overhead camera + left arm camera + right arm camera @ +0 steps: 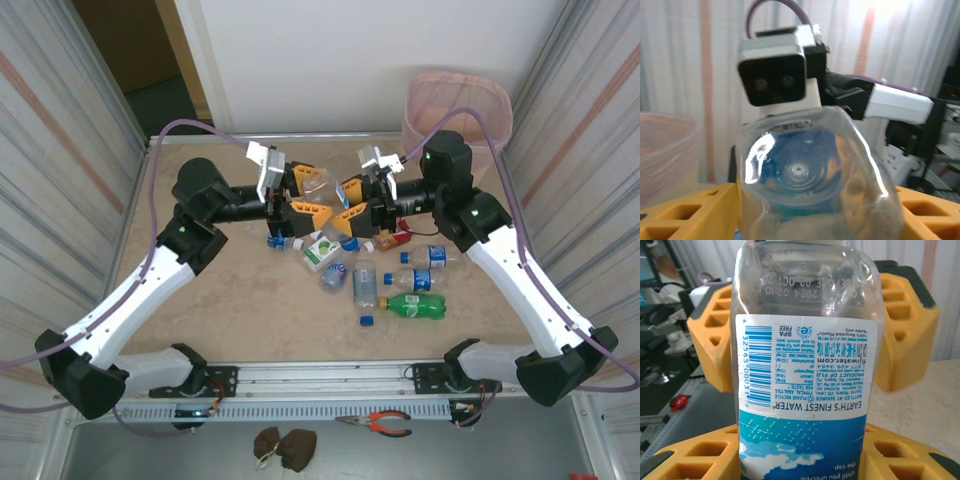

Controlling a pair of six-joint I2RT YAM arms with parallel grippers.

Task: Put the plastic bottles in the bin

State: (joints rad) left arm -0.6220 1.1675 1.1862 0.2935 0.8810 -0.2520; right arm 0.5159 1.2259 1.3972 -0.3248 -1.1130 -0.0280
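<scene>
Clear bottle [321,183] aloft; pink bin [462,78] far right; green bottle [415,306] below.

Both arms reaching inward, left gripper [318,195] and right gripper [348,206] face to face, fingertips close.

A white wall [380,60] backs the beige marbled table [250,320], ribbed striped panels [60,120] close both sides, a dark doorway [150,105] opens far left, and a grey surface [480,450] lies below the near edge.

There was one bin [470,100] at one o'clock, roughly eight bottles [416,306], at least four blue caps [367,321], and one pliers [385,424] at six o'clock.
</scene>
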